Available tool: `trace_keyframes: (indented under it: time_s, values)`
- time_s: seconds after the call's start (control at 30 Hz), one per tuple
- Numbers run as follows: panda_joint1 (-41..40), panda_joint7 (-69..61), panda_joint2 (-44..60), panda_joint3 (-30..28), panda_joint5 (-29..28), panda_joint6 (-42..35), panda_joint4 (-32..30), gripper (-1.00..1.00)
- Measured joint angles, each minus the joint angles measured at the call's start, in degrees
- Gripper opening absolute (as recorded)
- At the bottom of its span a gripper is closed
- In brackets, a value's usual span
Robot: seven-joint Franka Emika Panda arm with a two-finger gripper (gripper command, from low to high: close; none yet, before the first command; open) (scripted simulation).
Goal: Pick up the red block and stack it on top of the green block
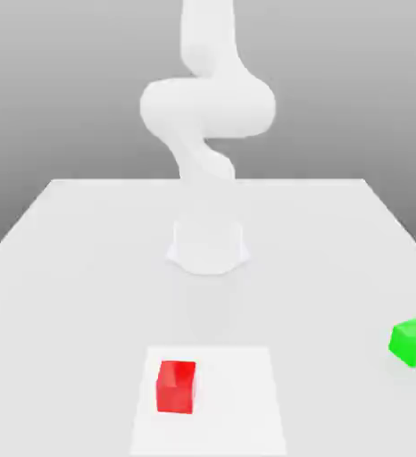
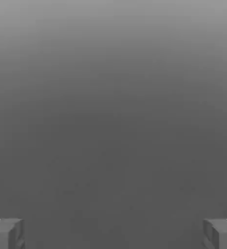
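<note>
Pale grey backdrop rose behind a white table (image 1: 87, 259), and the white Panda arm (image 1: 207, 116) stood on its round base at the middle of that surface, coiled upright with nothing in its grasp. Seen from the hand view, the gripper (image 2: 113, 233) had its two grey fingertips (image 2: 6, 232) spread wide apart, released and empty. The red block (image 1: 177, 386) sat at the near edge on a slightly brighter square patch (image 1: 238, 402), toward the exterior view's left of centre. The green block (image 1: 413, 343) rested well apart from it, at the exterior view's far right. No step of the stacking looked begun; the work in hand appeared to be the first approach. The next move would likely call for bringing the spread fingers down over the red cube, one on each side.
</note>
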Motion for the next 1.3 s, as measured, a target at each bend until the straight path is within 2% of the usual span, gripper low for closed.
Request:
trace_keyframes:
  time_s: [0.67,0.87,0.9,1.13,1.3]
  values:
    - [-2.15,-1.72,41.94,-3.12,0.63,22.07,-18.63,0.00]
    - [-3.18,-3.08,54.41,-1.87,2.36,31.78,-18.41,0.00]
    - [-3.42,-3.19,56.29,-1.58,2.53,33.39,-18.15,-1.00]
    - [-3.59,-3.14,56.66,-1.42,2.46,33.69,-18.10,-1.00]
    - [-3.46,-2.06,47.74,-1.89,0.98,26.11,-19.42,-1.00]
